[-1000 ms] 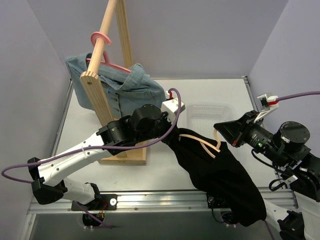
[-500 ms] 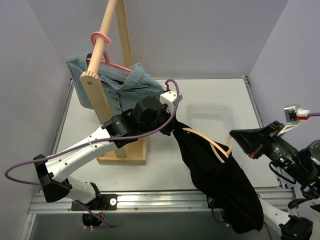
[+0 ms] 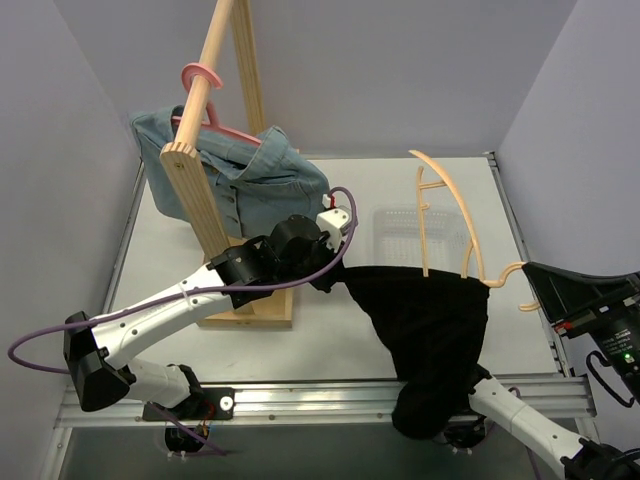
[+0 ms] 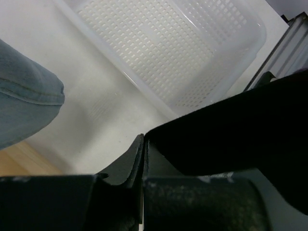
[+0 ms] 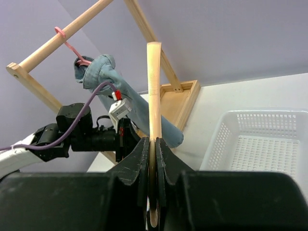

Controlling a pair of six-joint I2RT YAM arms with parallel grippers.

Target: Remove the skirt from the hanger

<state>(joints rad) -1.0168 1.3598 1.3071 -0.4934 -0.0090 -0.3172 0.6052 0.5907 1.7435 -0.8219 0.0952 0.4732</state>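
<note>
top view first: the left gripper [image 3: 335, 280] is pinching the left corner of the black skirt [image 3: 432, 318], which is stretching out right of it and sagging over the near edge of the table [image 3: 330, 330]. the right gripper [image 3: 540, 283] is holding the tan plastic hanger [image 3: 448, 200] by its hook end, with the frame standing clear above the fabric. only the skirt's right top corner is meeting the hanger's lower tip, and i cannot tell whether it is caught there. looks nearly done, with just that last corner to free.

left wrist view: the jaws are pressing fully together on a fold of the black cloth, with the white perforated basket [image 4: 173, 48] lying beyond.

right wrist view: the fingers [image 5: 139, 163] are clamping tight on the hanger's shaft, no gap showing. far behind, a denim garment [image 5: 120, 103] is hanging from a pink hanger [image 5: 72, 45] on the wooden rack [image 5: 43, 54].
</note>
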